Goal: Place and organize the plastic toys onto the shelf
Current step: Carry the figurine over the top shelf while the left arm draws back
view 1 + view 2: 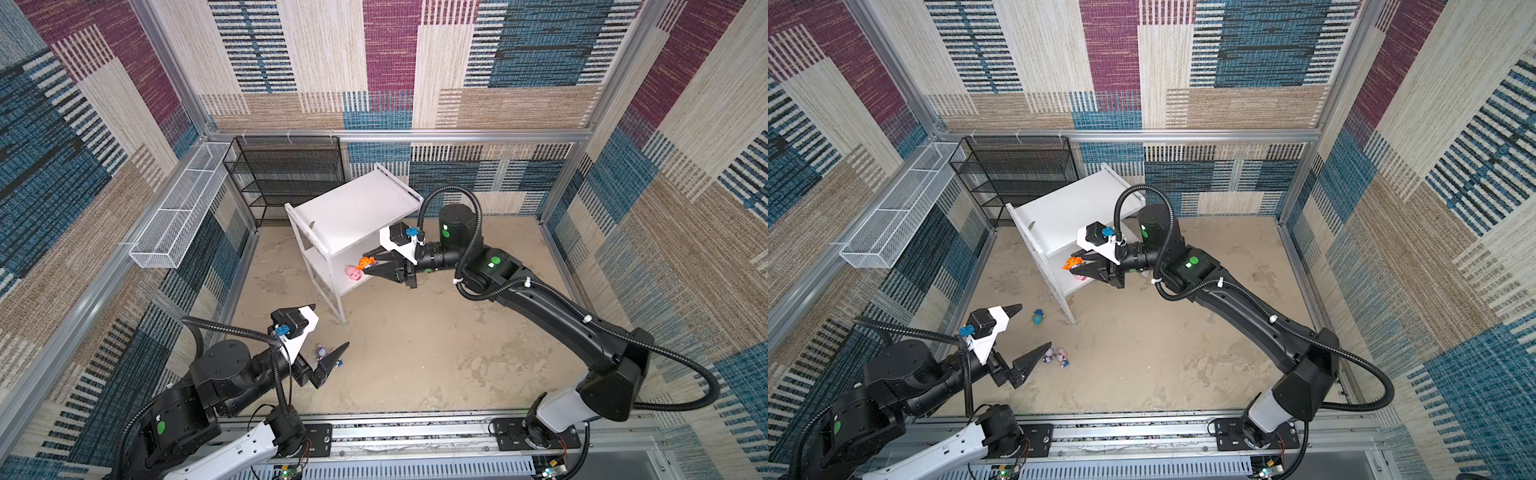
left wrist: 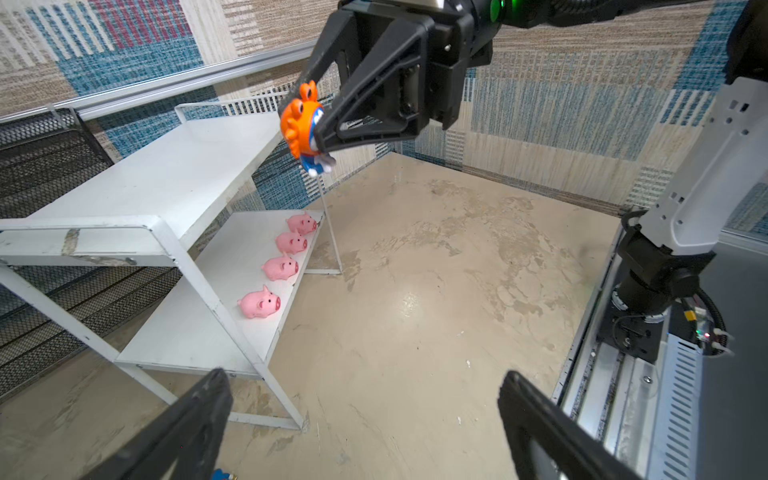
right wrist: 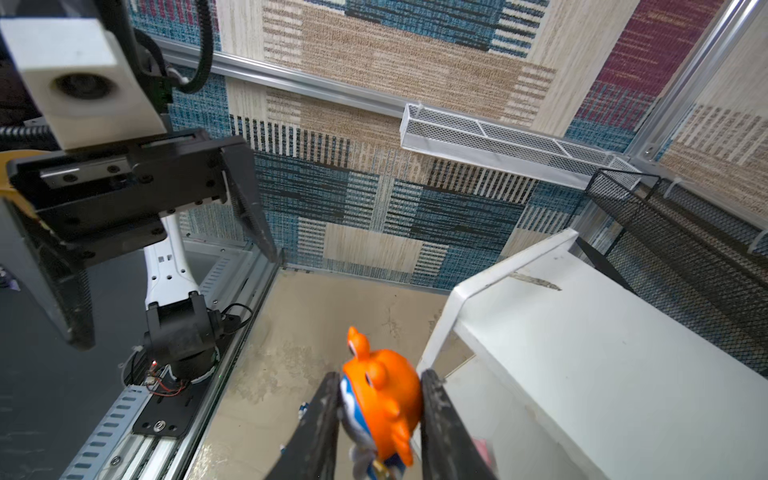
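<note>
Right gripper (image 2: 314, 114) clamps the orange-hooded figurine (image 2: 301, 124) roughly upright, hood uppermost; left gripper (image 1: 330, 325) stands wide open.

In a top view the right gripper hides all but one pink pig (image 1: 354, 273), at eight o'clock from the right gripper (image 1: 364, 262). The left gripper's (image 1: 330, 325) finger covers most of a floor figurine (image 1: 321, 352), about six o'clock from the shelf, hood colour unclear. In the right wrist view the orange-hooded figurine's (image 3: 382, 399) feet are blurred and cut off.
</note>
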Motion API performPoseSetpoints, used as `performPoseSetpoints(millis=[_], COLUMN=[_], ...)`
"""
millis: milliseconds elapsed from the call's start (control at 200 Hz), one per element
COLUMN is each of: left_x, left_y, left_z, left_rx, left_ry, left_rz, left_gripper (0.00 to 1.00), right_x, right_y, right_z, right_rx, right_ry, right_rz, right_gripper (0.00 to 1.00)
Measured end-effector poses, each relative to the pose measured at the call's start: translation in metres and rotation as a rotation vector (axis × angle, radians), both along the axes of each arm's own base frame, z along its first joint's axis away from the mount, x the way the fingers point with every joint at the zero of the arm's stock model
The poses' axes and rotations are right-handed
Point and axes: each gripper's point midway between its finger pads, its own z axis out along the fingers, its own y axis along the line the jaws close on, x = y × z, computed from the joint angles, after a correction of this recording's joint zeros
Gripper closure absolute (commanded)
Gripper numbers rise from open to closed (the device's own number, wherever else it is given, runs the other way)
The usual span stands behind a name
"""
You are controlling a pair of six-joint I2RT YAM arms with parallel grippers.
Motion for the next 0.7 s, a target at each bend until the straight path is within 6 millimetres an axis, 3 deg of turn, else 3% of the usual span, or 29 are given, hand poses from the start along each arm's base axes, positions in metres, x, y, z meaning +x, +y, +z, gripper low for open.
performPoseSetpoints(millis=[265, 476, 696], left_x=[0.007, 0.009, 0.01], left_y=[0.004, 0.004, 0.004], left_z=[-0.008, -0.01, -0.014], left_rx=[0.011, 0.005, 0.007], left_ry=[-0.006, -0.017, -0.016], left_rz=[0.045, 0.057, 0.058], left_gripper=[0.01, 0.01, 0.01], right_x=[0.041, 0.069, 0.08], right_y=[0.024, 0.038, 0.047], right_z=[0.016, 0.004, -0.013], right_rx=[0.039, 0.016, -0.014], right_ry=[0.007, 0.042, 0.081], right_rz=[0.014, 0.01, 0.017], right_gripper=[0.73, 0.73, 0.73])
